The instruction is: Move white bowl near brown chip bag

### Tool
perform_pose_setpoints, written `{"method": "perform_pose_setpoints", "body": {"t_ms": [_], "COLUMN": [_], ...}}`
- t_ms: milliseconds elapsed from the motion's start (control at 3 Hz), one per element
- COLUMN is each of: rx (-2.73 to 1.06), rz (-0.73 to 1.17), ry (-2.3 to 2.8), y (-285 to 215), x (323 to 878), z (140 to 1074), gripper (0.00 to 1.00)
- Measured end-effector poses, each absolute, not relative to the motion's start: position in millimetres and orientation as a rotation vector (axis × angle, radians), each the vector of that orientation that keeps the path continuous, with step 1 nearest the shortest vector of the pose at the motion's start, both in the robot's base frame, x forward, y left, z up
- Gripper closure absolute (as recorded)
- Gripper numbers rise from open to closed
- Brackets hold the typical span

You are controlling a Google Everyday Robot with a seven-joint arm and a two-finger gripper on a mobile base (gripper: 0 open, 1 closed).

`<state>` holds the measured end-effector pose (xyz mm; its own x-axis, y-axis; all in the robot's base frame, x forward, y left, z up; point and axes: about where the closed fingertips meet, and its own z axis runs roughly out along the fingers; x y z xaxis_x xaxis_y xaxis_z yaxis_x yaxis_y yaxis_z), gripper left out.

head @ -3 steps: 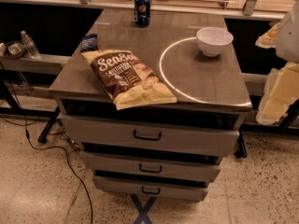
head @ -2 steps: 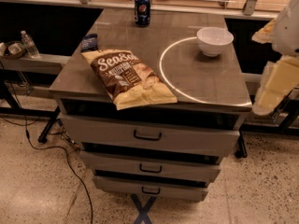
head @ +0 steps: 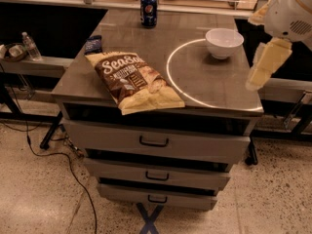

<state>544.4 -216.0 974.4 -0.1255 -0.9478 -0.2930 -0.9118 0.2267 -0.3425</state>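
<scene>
Since a second ago the gripper (head: 254, 52) has drifted left off the right edge of the bench (head: 214, 95), closing on the white bowl (head: 224, 42), while bowl and bag have stayed where they lay. Nearest the camera, three grey metal drawers (head: 154, 141) with dark bar handles front the cabinet. On the smooth brushed-metal top above them the brown chip bag (head: 131, 79) lies flat and crinkled at the front left, its dark brown centre lettered in white and its pale yellow end at the front edge. A thin bright ring of light (head: 169, 77) curves across the top between bag and bowl. The bowl sits upright toward the right rear, glossy, round and plain, narrowing to a small base, well apart from the bag. Right of it hangs the gripper, empty, its pale fingers (head: 265, 65) standing apart. A small dark blue packet (head: 92, 44) touches the bag's far end, and a blue soda can (head: 148, 10) stands at the back edge. The step in hand looks like the reach: the rim is slick and thin, so one finger should probably drop inside and one outside the wall, pinching squarely before lifting, then the bowl should be set down just beside the bag without riding onto its puffy foil.
</scene>
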Motion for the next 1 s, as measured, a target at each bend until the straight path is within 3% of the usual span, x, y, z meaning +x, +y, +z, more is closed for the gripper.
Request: {"method": "perform_pose_setpoints", "body": {"t_ms": [333,1000], "rx": [-1.615,-1.458], "rz": [-0.104,-0.030], "ry": [2.007,2.026], "y": [-216.8,-226.4], "x": [612.3,685.5], "z": [964.3,931.1], "gripper": [0.00,0.00]}}
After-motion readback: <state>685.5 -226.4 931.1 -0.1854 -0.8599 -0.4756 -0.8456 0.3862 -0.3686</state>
